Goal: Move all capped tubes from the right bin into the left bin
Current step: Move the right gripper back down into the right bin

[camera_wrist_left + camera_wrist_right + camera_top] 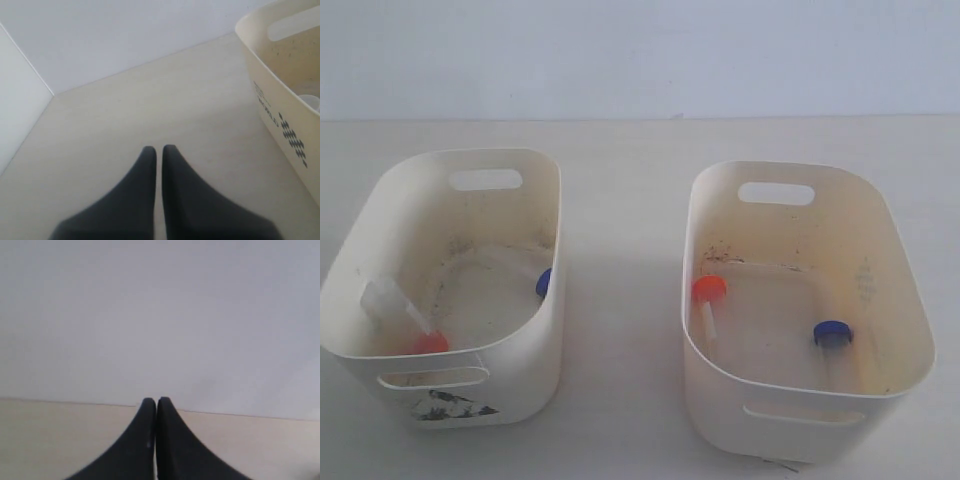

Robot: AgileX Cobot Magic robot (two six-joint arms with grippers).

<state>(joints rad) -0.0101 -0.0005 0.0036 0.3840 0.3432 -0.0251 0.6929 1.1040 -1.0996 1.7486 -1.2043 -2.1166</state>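
Observation:
The right bin (910, 300) holds an orange-capped tube (709, 292) at its left wall and a blue-capped tube (832, 334) near its front right. In the left bin (380, 190), the one with the dark smudge, an orange-capped tube (405, 318) leans in the front left corner and a blue cap (543, 282) shows at the right wall. Neither gripper appears in the exterior view. My left gripper (159, 149) is shut and empty over bare table, with a bin (280, 100) off to one side. My right gripper (156, 401) is shut and empty, facing the wall.
Both bins stand on a pale table (620, 330) with a gap of bare surface between them. A white wall (640, 50) rises behind the table's far edge. In the left wrist view a side wall (20, 105) meets the table corner.

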